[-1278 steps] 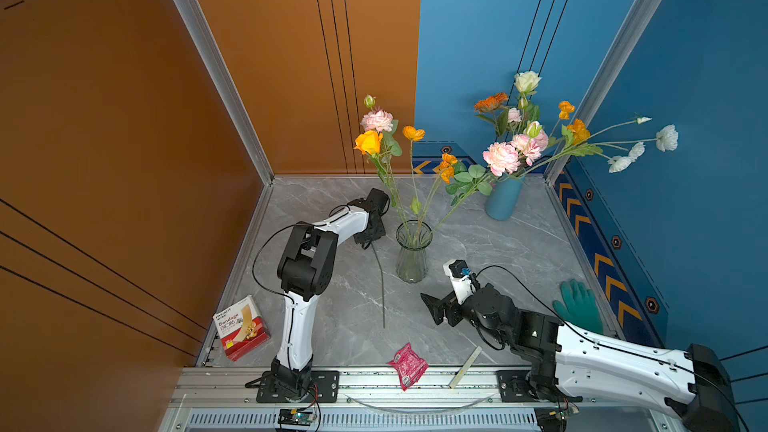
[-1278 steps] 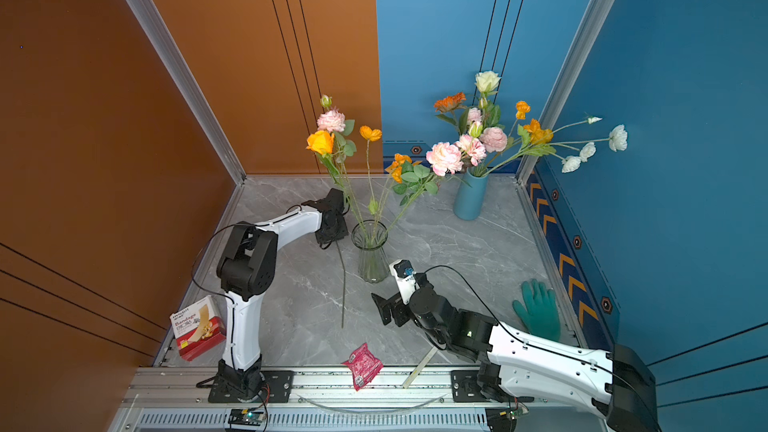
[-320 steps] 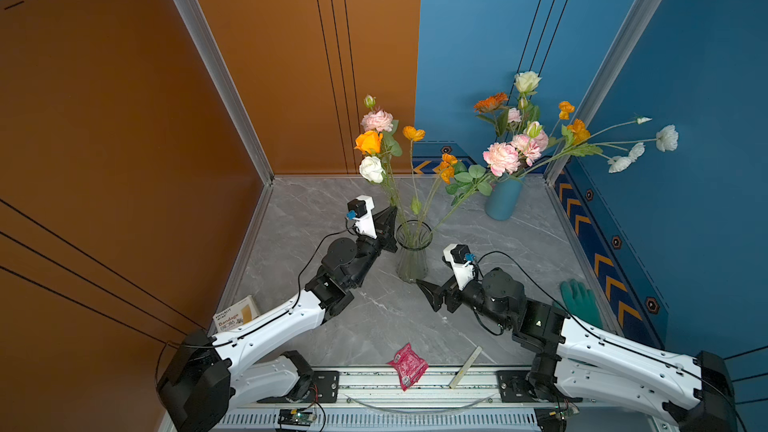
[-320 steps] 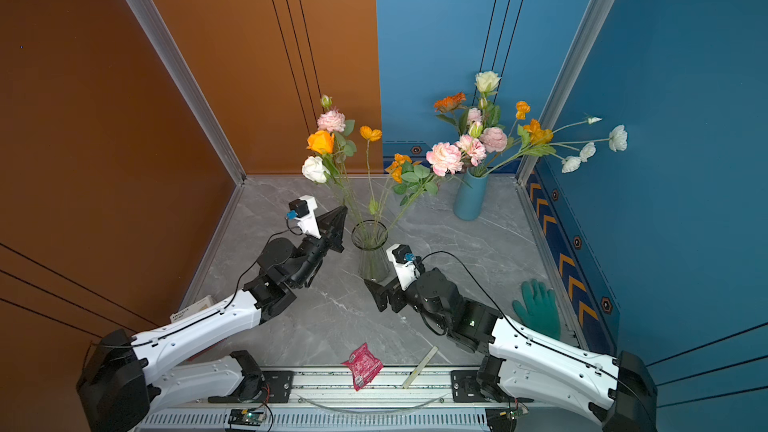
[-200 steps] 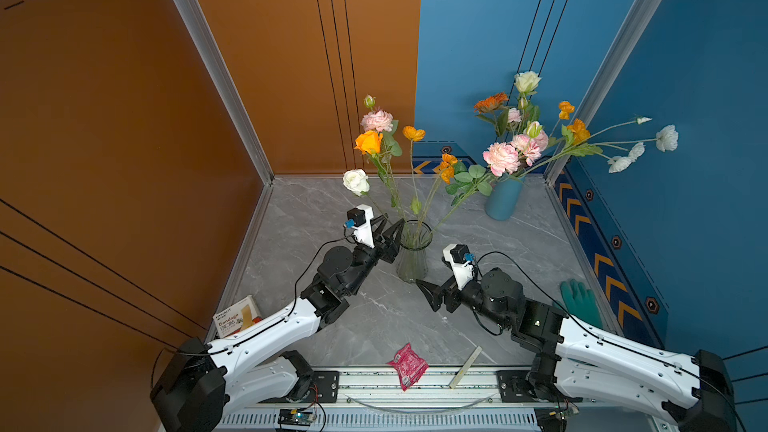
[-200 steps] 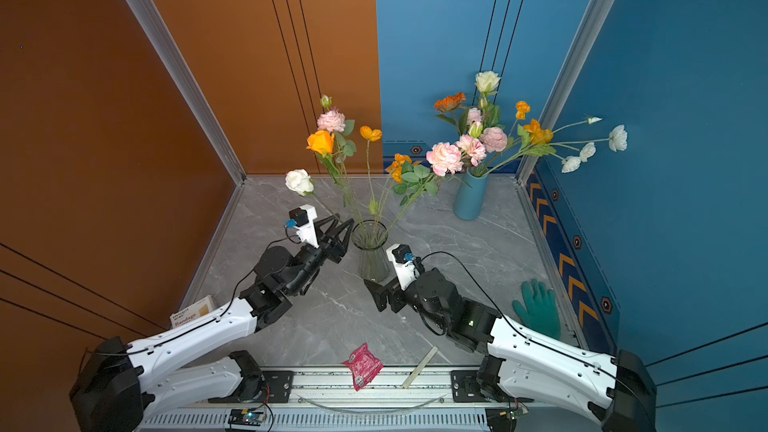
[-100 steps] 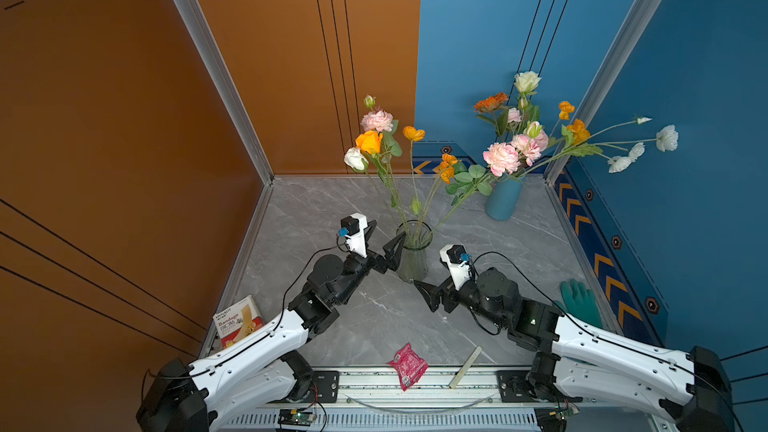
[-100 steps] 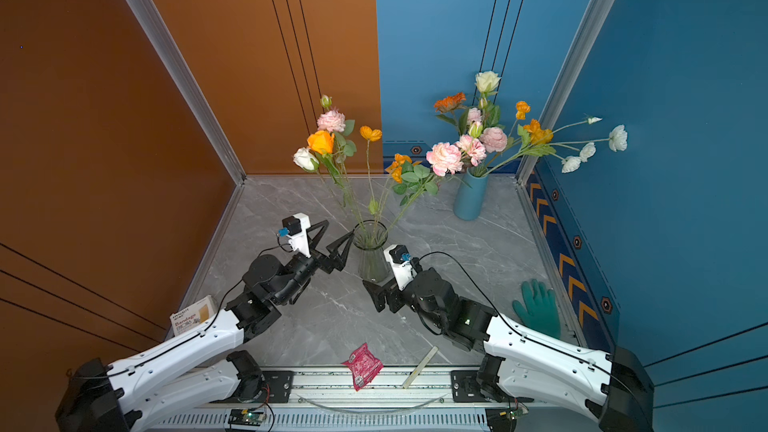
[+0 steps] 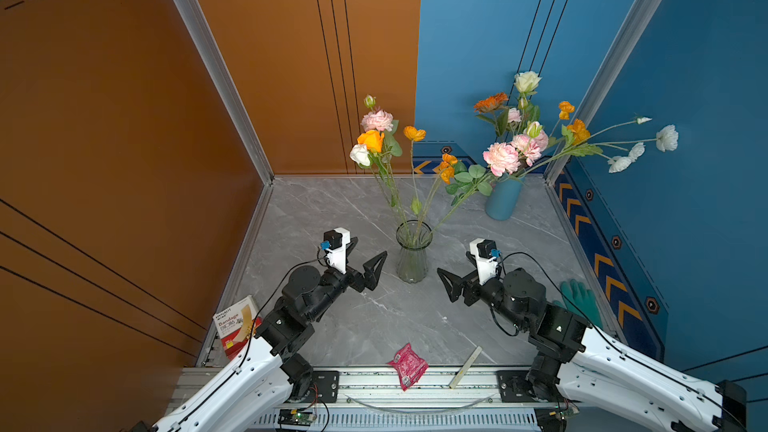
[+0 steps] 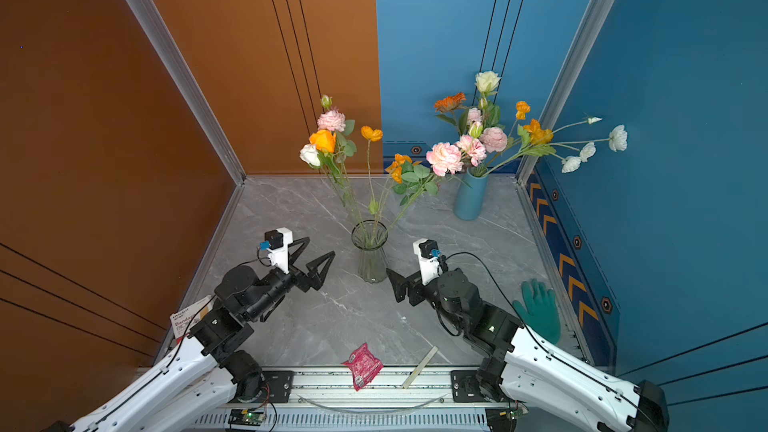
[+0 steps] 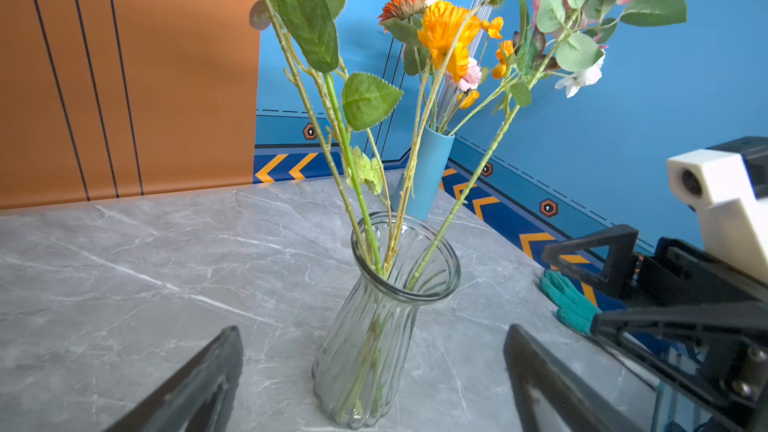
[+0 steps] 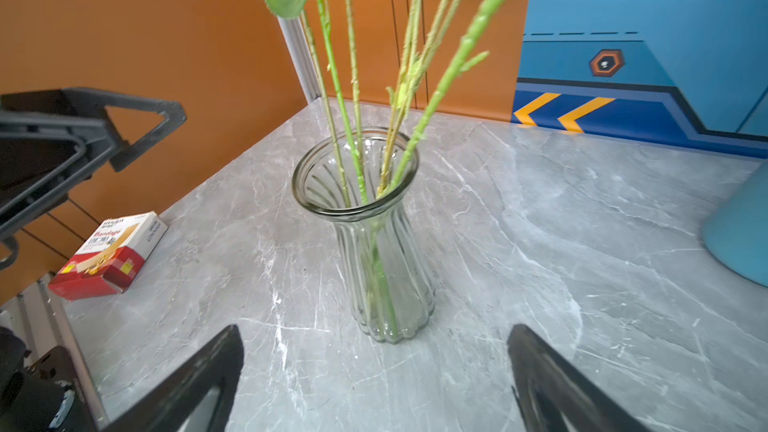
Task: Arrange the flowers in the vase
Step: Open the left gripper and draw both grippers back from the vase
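A clear ribbed glass vase (image 9: 412, 257) (image 10: 370, 257) stands mid-table with several long-stemmed flowers (image 9: 376, 139) (image 10: 328, 139) in it: pink, orange and white blooms. My left gripper (image 9: 370, 246) (image 10: 321, 246) hovers just left of the vase, open and empty. My right gripper (image 9: 453, 263) (image 10: 401, 265) hovers just right of it, also open and empty. Both wrist views look at the vase (image 11: 386, 317) (image 12: 374, 243) between spread jaws, apart from it. Further flowers (image 9: 523, 143) fill a blue vase (image 9: 503, 201) at the back right.
A red and white bandage box (image 9: 235, 324) lies at the left edge. A pink packet (image 9: 408, 365) and a pale stick (image 9: 465, 367) lie by the front rail. A green glove (image 9: 579, 299) lies at the right edge, behind my right arm.
My left gripper opened, let go of the white flower, and drew back to the front left. The white bloom now stands beside the orange one. The right arm barely moved.
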Controlling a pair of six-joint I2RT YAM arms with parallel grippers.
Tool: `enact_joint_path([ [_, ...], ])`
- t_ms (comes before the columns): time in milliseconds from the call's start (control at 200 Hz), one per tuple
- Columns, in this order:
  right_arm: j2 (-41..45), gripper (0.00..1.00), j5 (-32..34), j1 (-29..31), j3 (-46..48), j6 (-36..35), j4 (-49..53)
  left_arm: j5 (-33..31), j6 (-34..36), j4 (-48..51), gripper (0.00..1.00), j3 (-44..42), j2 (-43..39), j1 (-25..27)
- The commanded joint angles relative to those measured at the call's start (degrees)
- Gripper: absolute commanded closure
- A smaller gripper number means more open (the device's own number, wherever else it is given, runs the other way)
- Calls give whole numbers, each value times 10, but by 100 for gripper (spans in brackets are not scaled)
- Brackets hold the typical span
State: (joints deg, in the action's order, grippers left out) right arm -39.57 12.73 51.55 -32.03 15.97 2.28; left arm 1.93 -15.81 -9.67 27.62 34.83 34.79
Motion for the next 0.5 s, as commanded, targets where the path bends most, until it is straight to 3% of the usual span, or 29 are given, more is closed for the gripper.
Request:
enact_joint_path([
  [0, 64, 0, 33, -18, 19, 18, 69, -14, 21, 102, 2, -6, -43, -11],
  [80, 124, 0, 56, -38, 33, 19, 115, -99, 21, 166, 2, -3, -78, -12],
  [140, 161, 0, 83, -58, 43, 28, 154, -208, 8, 199, 2, -6, -94, -16],
  [230, 196, 0, 98, -103, 45, 40, 202, -309, -7, 252, 2, 1, -81, -38],
  [345, 185, 0, 64, -185, 34, 51, 229, -313, -22, 250, 2, 13, -20, -94],
  [496, 107, 0, -43, -295, 13, 56, 228, -287, -19, 210, 2, 23, 69, -165],
])
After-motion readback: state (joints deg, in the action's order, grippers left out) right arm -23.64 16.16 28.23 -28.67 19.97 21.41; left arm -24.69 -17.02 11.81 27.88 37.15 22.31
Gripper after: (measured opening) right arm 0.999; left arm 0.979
